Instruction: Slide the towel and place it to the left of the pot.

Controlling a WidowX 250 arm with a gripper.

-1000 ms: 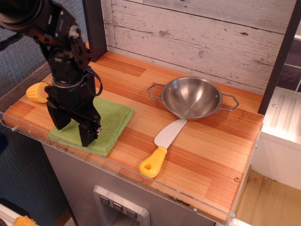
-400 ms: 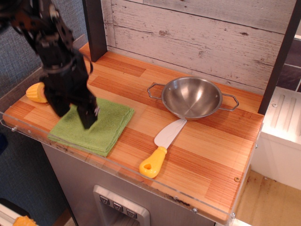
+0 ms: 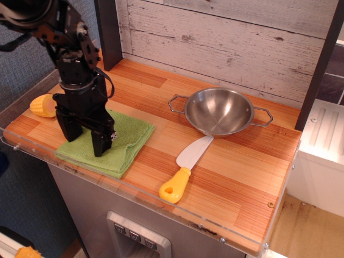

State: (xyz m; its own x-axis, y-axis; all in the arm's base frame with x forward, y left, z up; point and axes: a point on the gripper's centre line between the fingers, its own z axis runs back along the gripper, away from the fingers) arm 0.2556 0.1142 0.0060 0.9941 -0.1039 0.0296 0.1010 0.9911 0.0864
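1. While the towel (image 3: pixel 110 144) lies flat at the front-left corner of the counter (image 3: pixel 226 177), about eight o'clock from the pot (image 3: pixel 219 112), the gripper (image 3: pixel 85 141) stands over its left half with fingers spread, one tip near the towel's left edge and the other on the cloth; nothing is pinched between them.
2. Just at ten o'clock from the towel, a yellow corn piece (image 3: pixel 43 105) rests by the counter's left edge, apart from the cloth.
3. Judging by this layout, the task looks either nearly done or at its closing stage: the towel already sits left of the pot, with bare wood between its right edge and the pot's near handle.
4. At six o'clock from the pot, a knife (image 3: pixel 185 166) with a yellow handle lies diagonally, blade tip close under the pot's rim; it is clear of the towel.
5. What may remain, as I read it, is a slide toward twelve o'clock to bring the towel level with the pot, since it now lies nearer the front edge, then lifting the gripper away.
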